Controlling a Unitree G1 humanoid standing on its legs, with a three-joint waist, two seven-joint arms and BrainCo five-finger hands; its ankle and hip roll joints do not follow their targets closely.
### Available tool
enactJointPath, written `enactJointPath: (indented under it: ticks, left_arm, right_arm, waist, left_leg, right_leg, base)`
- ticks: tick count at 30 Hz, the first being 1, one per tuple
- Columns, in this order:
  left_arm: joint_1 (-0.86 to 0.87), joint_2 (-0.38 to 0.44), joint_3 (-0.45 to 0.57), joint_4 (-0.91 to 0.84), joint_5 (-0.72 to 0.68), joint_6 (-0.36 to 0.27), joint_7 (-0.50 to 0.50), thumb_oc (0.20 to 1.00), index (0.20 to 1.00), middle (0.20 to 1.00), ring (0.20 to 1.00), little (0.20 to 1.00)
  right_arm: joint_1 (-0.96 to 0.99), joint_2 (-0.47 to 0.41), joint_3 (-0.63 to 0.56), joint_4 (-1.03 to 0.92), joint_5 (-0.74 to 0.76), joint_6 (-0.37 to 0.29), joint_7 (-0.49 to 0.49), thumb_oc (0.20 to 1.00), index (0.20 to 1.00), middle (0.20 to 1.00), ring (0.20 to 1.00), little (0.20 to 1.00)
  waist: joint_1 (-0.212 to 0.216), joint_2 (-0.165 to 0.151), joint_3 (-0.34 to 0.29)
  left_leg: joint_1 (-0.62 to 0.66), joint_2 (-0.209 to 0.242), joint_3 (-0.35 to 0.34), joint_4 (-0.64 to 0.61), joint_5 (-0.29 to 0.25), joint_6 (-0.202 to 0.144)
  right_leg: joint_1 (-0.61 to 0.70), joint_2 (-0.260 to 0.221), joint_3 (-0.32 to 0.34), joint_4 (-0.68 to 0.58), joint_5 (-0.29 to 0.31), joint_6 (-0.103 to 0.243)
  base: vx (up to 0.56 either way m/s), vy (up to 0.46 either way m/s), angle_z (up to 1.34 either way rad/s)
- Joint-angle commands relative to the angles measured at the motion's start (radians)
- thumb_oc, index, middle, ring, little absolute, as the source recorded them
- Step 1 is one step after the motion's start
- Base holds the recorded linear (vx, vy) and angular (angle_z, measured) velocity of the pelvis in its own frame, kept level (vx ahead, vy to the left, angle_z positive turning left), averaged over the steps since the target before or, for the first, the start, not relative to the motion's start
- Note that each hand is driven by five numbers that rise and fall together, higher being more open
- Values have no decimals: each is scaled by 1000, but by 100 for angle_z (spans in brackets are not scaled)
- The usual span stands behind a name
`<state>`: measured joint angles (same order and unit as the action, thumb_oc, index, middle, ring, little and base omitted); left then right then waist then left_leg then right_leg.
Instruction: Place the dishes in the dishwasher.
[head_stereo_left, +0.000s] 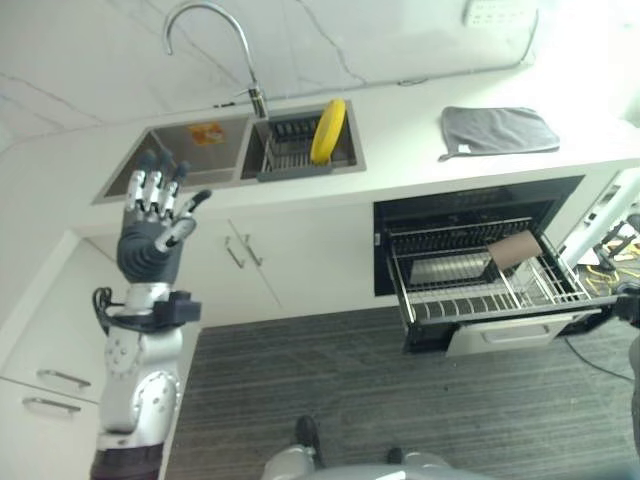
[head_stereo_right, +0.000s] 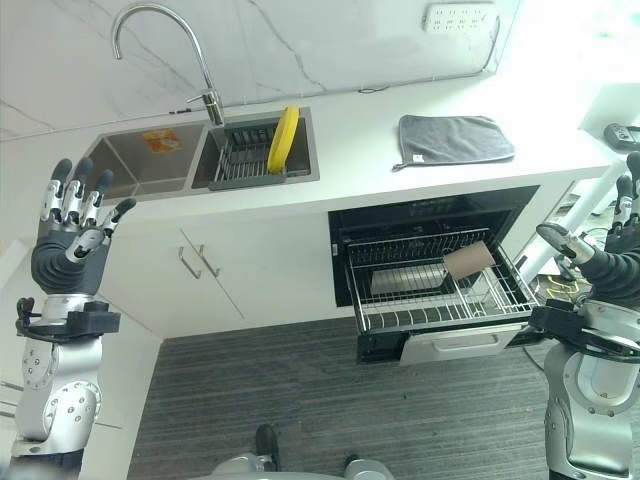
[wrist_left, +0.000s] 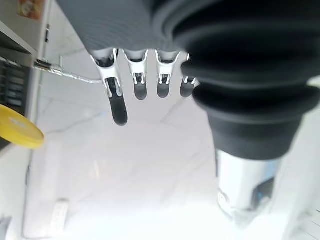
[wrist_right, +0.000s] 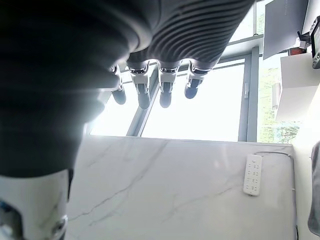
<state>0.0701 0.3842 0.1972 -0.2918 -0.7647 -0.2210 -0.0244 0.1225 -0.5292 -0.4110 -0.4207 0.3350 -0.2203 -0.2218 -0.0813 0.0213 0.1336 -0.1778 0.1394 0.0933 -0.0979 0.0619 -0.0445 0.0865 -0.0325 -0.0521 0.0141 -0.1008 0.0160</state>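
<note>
- The left hand is raised on the left side of the scene, in front of the corner of the white bench, palm turned outward with its fingers straight and fanned apart and the thumb stuck out to the side; it holds nothing.
- The right hand is up at the far right edge, near the corner of the pulled-out rack, fingers straight and relaxed, thumb out, nothing in it.
- A yellow plate stands on edge in a dark drying rack that sits in the right-hand basin of the double sink, just right of the tall curved tap. Its rim also shows at the edge of the left wrist view.
- The left basin has a small orange-and-yellow thing lying at its far end; what it is cannot be made out.
- The dishwasher is set under the bench to the right of the sink, open, with its wire rack drawn out over the dark striped floor.
- A brown cup lies tipped on its side in the right part of that rack, mouth toward the right.
- A grey cloth lies flat on the bench above the dishwasher, well apart from the sink.
- A white socket strip is fixed on the marble wall behind the bench.
- White cupboard doors with bar handles fill the space below the sink.
</note>
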Motion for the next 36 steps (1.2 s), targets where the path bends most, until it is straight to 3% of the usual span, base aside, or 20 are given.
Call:
enactJointPath:
  ticks: [1,4,7,8,9,11,15,18,19,20,24,26,29,31,32,36]
  left_arm:
    - [17,25,34,-99,19,-98,-3,1000,1000,1000,1000,1000]
    - [10,29,54,-78,-5,-93,4,1000,1000,1000,1000,1000]
    - [-31,53,47,-95,-15,-60,-36,1000,1000,1000,1000,1000]
    - [-36,53,45,-93,-22,-56,-43,1000,1000,1000,1000,1000]
    - [-59,56,36,-88,-30,-43,-55,1000,1000,1000,1000,1000]
    - [-73,53,31,-94,-19,-37,-54,1000,1000,1000,1000,1000]
    - [-67,33,42,-113,-14,-13,-58,1000,1000,1000,1000,1000]
    - [-65,31,36,-120,-16,12,-56,1000,1000,1000,1000,1000]
    - [-70,31,32,-120,-9,13,-47,1000,1000,1000,1000,1000]
    - [-75,42,30,-120,-21,15,-43,1000,1000,1000,1000,1000]
    - [-73,54,30,-128,-23,8,-19,1000,1000,1000,1000,1000]
    - [-77,51,30,-125,-39,28,-6,1000,1000,1000,1000,1000]
    - [-84,45,17,-103,-37,22,-2,1000,1000,1000,1000,1000]
    - [-68,46,19,-100,-27,6,-2,1000,1000,1000,1000,1000]
    - [-66,41,13,-110,-21,11,-6,1000,1000,1000,1000,1000]
    - [-67,47,5,-118,-20,8,5,1000,1000,1000,1000,1000]
  right_arm:
    - [-67,-73,-46,-58,26,-24,35,1000,1000,1000,1000,1000]
    - [-38,-75,-76,-66,50,-20,58,1000,1000,1000,1000,1000]
    - [-24,-58,-83,-95,21,-40,4,1000,1000,1000,1000,1000]
    - [-26,-55,-80,-96,12,-39,-5,1000,1000,1000,1000,1000]
    - [-32,-46,-75,-97,-11,-36,-28,1000,1000,1000,1000,1000]
    - [-29,-35,-77,-100,-32,-37,-36,1000,1000,1000,1000,1000]
    - [-9,-1,-91,-97,-44,-50,-40,1000,1000,1000,1000,1000]
    - [-7,23,-77,-91,-62,-48,-44,1000,1000,1000,1000,1000]
    - [-21,19,-65,-85,-69,-40,-39,1000,1000,1000,1000,1000]
    - [-24,9,-62,-82,-74,-30,-39,1000,1000,1000,1000,1000]
    - [-80,-31,-36,-59,-91,1,-30,1000,1000,1000,1000,1000]
    - [-98,-46,-29,-58,-79,17,-25,1000,1000,1000,1000,1000]
    - [-90,-53,-32,-49,-62,15,-42,1000,1000,1000,1000,1000]
    - [-68,-48,-36,-44,-38,-4,-42,1000,1000,1000,1000,1000]
    - [-61,-50,-38,-41,-17,6,-66,1000,1000,1000,1000,1000]
    - [-52,-34,-19,-30,-1,69,-63,1000,1000,1000,1000,1000]
  waist:
    - [12,-16,-5]
    - [11,-24,-25]
    - [51,-60,-45]
    - [54,-65,-47]
    - [56,-79,-53]
    - [55,-83,-55]
    - [59,-80,-62]
    - [62,-66,-59]
    - [54,-60,-52]
    - [52,-64,-50]
    - [73,-71,-35]
    - [76,-78,-31]
    - [64,-79,-26]
    - [48,-73,-25]
    - [46,-70,-28]
    - [35,-67,-50]
  left_leg:
    - [34,64,78,11,62,-62]
    - [68,47,105,11,30,-48]
    - [80,-23,97,19,-1,-4]
    - [84,-31,98,19,-4,4]
    - [106,-58,93,13,-17,27]
    - [132,-86,76,11,-33,49]
    - [158,-125,44,11,-57,74]
    - [196,-150,41,11,-84,96]
    - [208,-147,40,11,-89,97]
    - [203,-150,38,11,-86,95]
    - [217,-153,22,11,-90,90]
    - [222,-151,13,11,-96,83]
    - [239,-135,14,11,-113,66]
    - [245,-132,15,11,-117,71]
    - [249,-128,19,11,-123,70]
    - [260,-144,27,11,-140,73]
  right_leg:
    - [137,18,49,-101,-45,22]
    - [186,-33,32,-101,-54,52]
    - [201,-103,-26,-26,-59,106]
    - [194,-112,-34,-1,-44,114]
    - [148,-141,-55,96,16,131]
    - [85,-149,-54,224,77,133]
    - [20,-144,-44,370,113,120]
    - [-47,-180,-86,496,173,114]
    - [-87,-158,-83,519,153,106]
    - [-89,-118,-71,484,107,100]
    - [-112,-92,-145,436,90,106]
    - [-112,-68,-161,326,72,100]
    - [-105,-71,-178,116,66,86]
    - [-102,-47,-143,107,64,87]
    - [-86,-32,-129,69,42,77]
    - [-36,-23,-98,-31,58,73]
  base:
    - [474,546,-47]
    - [423,526,-36]
    - [314,466,-7]
    - [303,522,78]
    - [209,366,75]
    - [216,351,52]
    - [188,237,41]
    - [172,226,20]
    - [142,184,-9]
    - [137,105,2]
    - [144,30,2]
    - [142,-115,-22]
    - [137,-191,-17]
    - [79,-114,-26]
    - [85,-145,-28]
    - [102,-140,-13]
